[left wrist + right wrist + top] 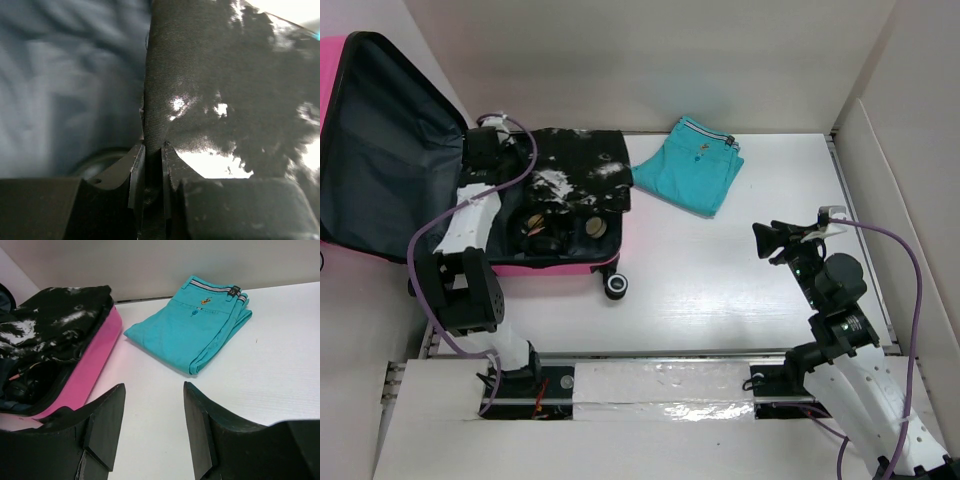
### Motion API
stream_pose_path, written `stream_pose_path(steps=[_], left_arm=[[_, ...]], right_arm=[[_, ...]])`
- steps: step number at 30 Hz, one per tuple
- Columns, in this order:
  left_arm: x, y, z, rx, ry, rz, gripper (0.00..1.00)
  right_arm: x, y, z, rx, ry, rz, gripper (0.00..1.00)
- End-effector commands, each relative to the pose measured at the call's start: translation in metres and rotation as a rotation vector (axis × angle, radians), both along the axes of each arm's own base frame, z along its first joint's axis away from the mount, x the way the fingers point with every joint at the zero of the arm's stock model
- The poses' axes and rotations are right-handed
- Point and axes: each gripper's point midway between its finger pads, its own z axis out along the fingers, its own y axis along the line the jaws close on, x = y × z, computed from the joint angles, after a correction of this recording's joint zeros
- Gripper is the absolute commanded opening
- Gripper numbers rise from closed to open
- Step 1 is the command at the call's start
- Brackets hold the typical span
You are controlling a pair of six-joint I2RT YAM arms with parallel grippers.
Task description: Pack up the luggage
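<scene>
White tabletop (720, 290) between pale walls fills the overhead view. At its left the small, bright pink hard-shell suitcase (552, 267) lies open, its lid leaned back against the wall so the tub can be reached. A black garment with white splashes (582, 165) is spread over the tub's far end and partly hangs past the right rim. The left gripper (486, 140) sits at the garment's left edge, likely to drag it inside. Folded turquoise cotton trousers (688, 168) wait on the table just beside the suitcase. The right gripper (768, 240) hovers near them, touching nothing.

From the left wrist, the left gripper (153, 150) is clenched on a fold of the black garment (225, 75), with the dark grey fabric lining (65, 75) blurred behind.

From the right wrist, the right gripper (154, 400) is spread and carries nothing. It is aimed toward the trousers (195, 327), probably the next pick. The suitcase (87, 367) and garment (55, 320) lie to its left.
</scene>
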Motion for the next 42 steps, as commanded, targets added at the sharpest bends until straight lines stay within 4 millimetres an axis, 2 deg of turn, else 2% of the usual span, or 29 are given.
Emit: stream_pose_path(steps=[1, 2, 5, 7, 10, 11, 14, 15, 17, 19, 20, 22, 23, 25, 27, 28, 29, 30, 31, 32, 34, 35, 36, 37, 38, 39, 40, 41, 42], left_arm=[[0.012, 0.079, 0.015, 0.127, -0.088, 0.201, 0.0], [0.008, 0.087, -0.003, 0.134, -0.05, 0.215, 0.0], [-0.005, 0.114, -0.029, 0.141, 0.002, 0.292, 0.0], [-0.014, 0.133, -0.04, 0.164, 0.032, 0.367, 0.0], [-0.023, 0.143, -0.054, 0.191, 0.081, 0.423, 0.0], [-0.025, 0.143, -0.057, 0.184, 0.087, 0.433, 0.18], [-0.025, 0.142, -0.049, 0.139, 0.077, 0.482, 0.51], [-0.027, 0.143, -0.042, 0.127, 0.067, 0.504, 0.56], [-0.034, 0.146, -0.027, 0.107, 0.037, 0.564, 0.58], [-0.04, 0.149, -0.012, 0.102, -0.006, 0.611, 0.58], [-0.042, 0.148, -0.009, 0.077, -0.037, 0.633, 0.57], [-0.041, 0.14, 0.025, 0.028, -0.154, 0.617, 0.53], [-0.044, 0.133, 0.041, -0.016, -0.207, 0.611, 0.45], [-0.034, 0.094, 0.064, -0.047, -0.279, 0.511, 0.36], [-0.027, 0.054, 0.098, -0.063, -0.359, 0.414, 0.14], [-0.022, 0.007, 0.109, -0.078, -0.379, 0.308, 0.07], [-0.02, -0.018, 0.129, -0.088, -0.42, 0.254, 0.0], [-0.018, -0.043, 0.136, -0.091, -0.433, 0.198, 0.0], [-0.022, -0.092, 0.143, -0.115, -0.44, 0.087, 0.0], [-0.018, -0.117, 0.151, -0.126, -0.451, 0.034, 0.0], [-0.02, -0.157, 0.155, -0.159, -0.443, -0.041, 0.0], [-0.025, -0.194, 0.156, -0.18, -0.441, -0.11, 0.0], [-0.028, -0.21, 0.154, -0.186, -0.436, -0.129, 0.0], [-0.032, -0.221, 0.153, -0.188, -0.436, -0.132, 0.0], [-0.036, -0.236, 0.153, -0.207, -0.442, -0.152, 0.0], [-0.048, -0.257, 0.142, -0.217, -0.421, -0.195, 0.0], [-0.053, -0.261, 0.136, -0.224, -0.413, -0.188, 0.0], [-0.061, -0.267, 0.116, -0.242, -0.39, -0.197, 0.0], [-0.078, -0.277, 0.117, -0.27, -0.402, -0.226, 0.0]], right_arm=[[0.001, 0.003, 0.015, 0.007, -0.063, 0.011, 0.56], [0.001, 0.004, 0.014, 0.004, -0.061, 0.019, 0.56], [0.0, 0.006, 0.014, -0.002, -0.062, 0.029, 0.56], [0.0, 0.006, 0.015, -0.001, -0.065, 0.029, 0.56], [0.002, 0.006, 0.015, 0.0, -0.067, 0.029, 0.56], [0.002, 0.007, 0.014, 0.0, -0.063, 0.032, 0.56], [0.004, 0.014, 0.01, -0.01, -0.051, 0.067, 0.56], [0.004, 0.015, 0.009, -0.011, -0.047, 0.073, 0.56], [0.007, 0.017, 0.005, -0.02, -0.029, 0.078, 0.54], [0.01, 0.018, 0.001, -0.03, -0.016, 0.078, 0.45], [0.013, 0.018, -0.003, -0.033, -0.001, 0.077, 0.31], [0.017, 0.02, -0.01, -0.039, 0.022, 0.077, 0.13], [0.02, 0.021, -0.011, -0.042, 0.032, 0.079, 0.07], [0.03, 0.023, -0.025, -0.057, 0.079, 0.072, 0.06], [0.038, 0.023, -0.034, -0.065, 0.112, 0.06, 0.09], [0.045, 0.025, -0.046, -0.071, 0.153, 0.057, 0.13], [0.049, 0.026, -0.05, -0.075, 0.17, 0.055, 0.24], [0.055, 0.027, -0.049, -0.069, 0.18, 0.044, 0.3], [0.064, 0.03, -0.062, -0.075, 0.226, 0.043, 0.39], [0.072, 0.027, -0.062, -0.064, 0.226, 0.007, 0.58], [0.093, 0.025, -0.057, -0.022, 0.218, -0.047, 0.86], [0.11, 0.022, -0.084, -0.038, 0.296, -0.079, 1.0], [0.121, 0.023, -0.091, -0.041, 0.326, -0.084, 1.0], [0.139, 0.025, -0.079, -0.015, 0.331, -0.092, 1.0], [0.154, 0.025, -0.108, -0.013, 0.413, -0.113, 1.0], [0.167, 0.021, -0.115, 0.003, 0.429, -0.128, 1.0], [0.184, 0.023, -0.105, 0.033, 0.413, -0.134, 1.0], [0.195, 0.023, -0.129, 0.029, 0.47, -0.142, 0.98], [0.203, 0.021, -0.132, 0.037, 0.481, -0.143, 0.97]])
